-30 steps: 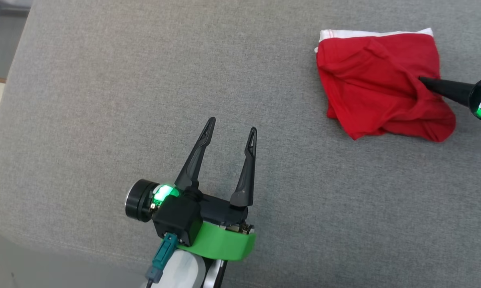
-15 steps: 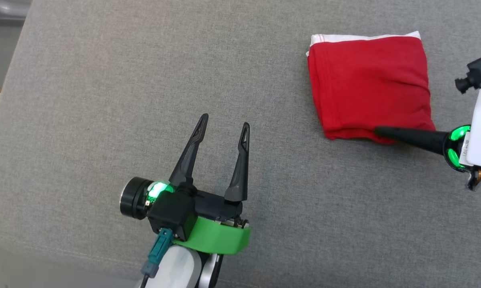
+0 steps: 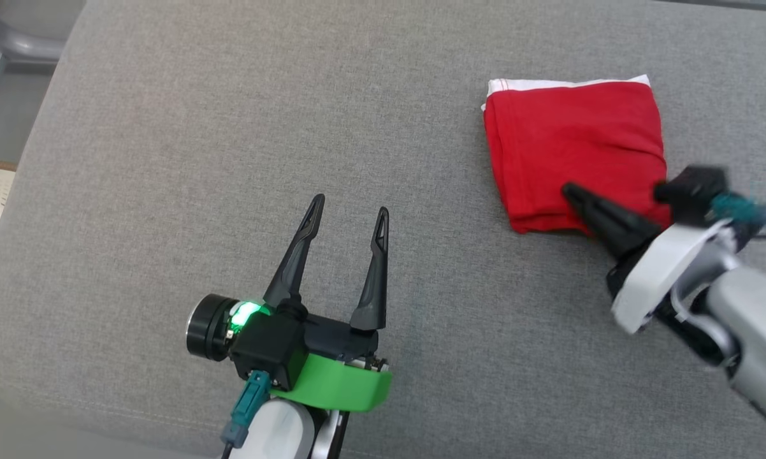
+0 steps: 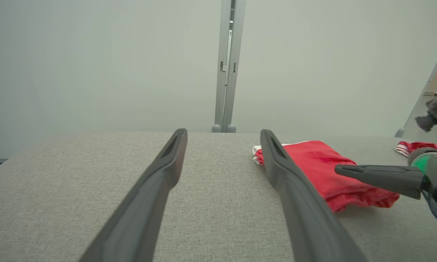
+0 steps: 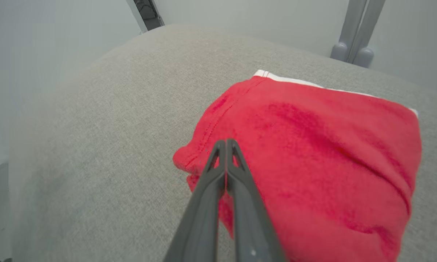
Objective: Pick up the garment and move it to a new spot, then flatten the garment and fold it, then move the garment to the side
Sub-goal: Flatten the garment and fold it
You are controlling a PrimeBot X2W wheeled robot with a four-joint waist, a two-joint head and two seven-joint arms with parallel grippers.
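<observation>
The garment [image 3: 574, 146] looks folded at 2 o'clock; right pincer [image 3: 569, 190] pressed together over its near edge, left pincer [image 3: 351, 205] spread. Just the side move left.

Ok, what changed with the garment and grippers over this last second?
The red garment, rumpled a second ago, now lies folded flat. The right gripper swung from the garment's right side round to its near edge, shut, no cloth seen between its tips. The left gripper stayed open, well apart.
</observation>
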